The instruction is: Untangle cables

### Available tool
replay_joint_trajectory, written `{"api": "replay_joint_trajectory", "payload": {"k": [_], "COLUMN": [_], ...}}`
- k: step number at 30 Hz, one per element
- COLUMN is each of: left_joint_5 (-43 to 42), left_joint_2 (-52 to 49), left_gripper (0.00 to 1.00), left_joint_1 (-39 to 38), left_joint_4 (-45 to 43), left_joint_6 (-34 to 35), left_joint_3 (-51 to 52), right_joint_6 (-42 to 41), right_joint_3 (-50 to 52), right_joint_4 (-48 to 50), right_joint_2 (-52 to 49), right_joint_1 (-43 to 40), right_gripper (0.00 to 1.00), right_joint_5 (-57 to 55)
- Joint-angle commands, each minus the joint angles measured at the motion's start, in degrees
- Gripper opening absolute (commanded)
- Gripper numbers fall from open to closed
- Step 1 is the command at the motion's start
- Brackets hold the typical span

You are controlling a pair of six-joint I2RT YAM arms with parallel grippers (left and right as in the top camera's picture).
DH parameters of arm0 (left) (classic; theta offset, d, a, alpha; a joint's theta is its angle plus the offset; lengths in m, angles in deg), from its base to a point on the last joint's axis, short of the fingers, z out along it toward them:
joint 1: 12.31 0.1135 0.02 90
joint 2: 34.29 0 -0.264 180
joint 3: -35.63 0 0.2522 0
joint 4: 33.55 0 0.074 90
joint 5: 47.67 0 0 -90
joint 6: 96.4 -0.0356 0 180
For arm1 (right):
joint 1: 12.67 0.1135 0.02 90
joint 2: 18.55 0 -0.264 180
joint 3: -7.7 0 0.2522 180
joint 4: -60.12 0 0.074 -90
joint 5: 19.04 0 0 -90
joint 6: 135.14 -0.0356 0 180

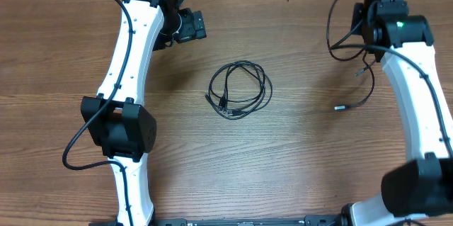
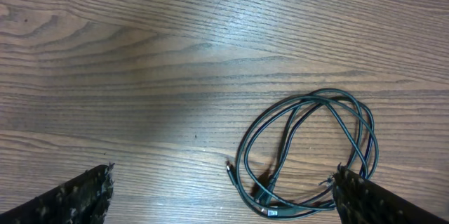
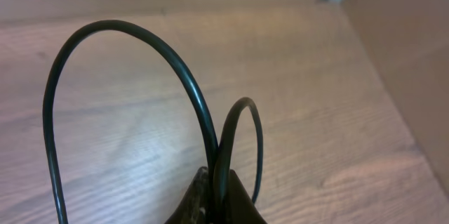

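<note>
**Item 1. Coiled bundle of thin black cables**
- Lies flat in a loose ring near the middle of the brown wood-grain worktop.
- Several strands overlap around the loop.
- The small plug ends are gathered at its near left edge.
- It sits to the right of the left hand and nearer than it, apart from it in the overhead view.
- In the left wrist view the bundle lies between the two dark fingers, well over towards the right-side one.
- That fingertip overlaps the ring's rim in the view. Whether they touch cannot be told.

**Item 2. Single thin black cable**
- Is held up over the right side of the worktop, well apart from the bundle.
- It runs down from the right hand and curves left.
- It ends in a silvery plug tip that rests on the wood.

**Item 3. Left hand**
- At the far side, left of centre.
- Fingers spread as wide as they go.
- Nothing is held between them.

**Item 4. Right hand**
- At the far right.
- Fingers are pinched fully together on the single cable.
- From the pinch, the cable rises in one tall arch to the left and one smaller loop just to the right.
</note>
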Motion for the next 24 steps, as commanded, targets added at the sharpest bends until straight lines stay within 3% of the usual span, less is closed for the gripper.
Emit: {"api": "replay_joint_trajectory", "payload": {"k": [1, 5, 12, 13, 16, 18, 20, 24], "left_joint_5": [0.57, 0.55, 0.57, 0.57, 0.57, 0.57, 0.57, 0.57], "left_joint_2": [-0.50, -0.50, -0.50, -0.50, -0.50, -0.50, -0.50, -0.50], "left_gripper": [1.00, 0.99, 0.99, 0.99, 0.99, 1.00, 1.00, 1.00], "left_joint_1": [-0.02, -0.02, -0.02, -0.02, -0.02, -0.02, -0.02, -0.02], "left_joint_4": [-0.02, -0.02, -0.02, -0.02, -0.02, -0.02, -0.02, -0.02], "left_joint_6": [0.37, 0.37, 0.37, 0.37, 0.37, 0.35, 0.37, 0.37], "left_joint_3": [-1.07, -1.07, -1.07, -1.07, -1.07, -1.07, -1.07, -1.07], "right_joint_6": [-1.90, -1.92, -6.62, -6.60, -6.60, -6.60, -6.60, -6.58], "right_joint_3": [-1.03, -0.98, 0.20, 0.37, 0.48, 0.50, 0.48, 0.50], "right_joint_4": [-0.83, -2.71, -4.02, -3.98, -3.98, -3.98, -3.98, -4.17], "right_joint_2": [-2.84, -6.10, -8.09, -8.09, -8.09, -8.09, -8.09, -8.09], "right_joint_1": [-2.64, -5.73, -8.98, -9.25, -9.77, -9.75, -9.75, -9.40], "right_gripper": [0.04, 0.04, 0.15, 0.19, 0.54, 0.66, 0.72, 0.70], "right_joint_5": [0.81, 0.98, 2.05, 2.80, 6.64, 10.25, 16.00, 29.14]}}
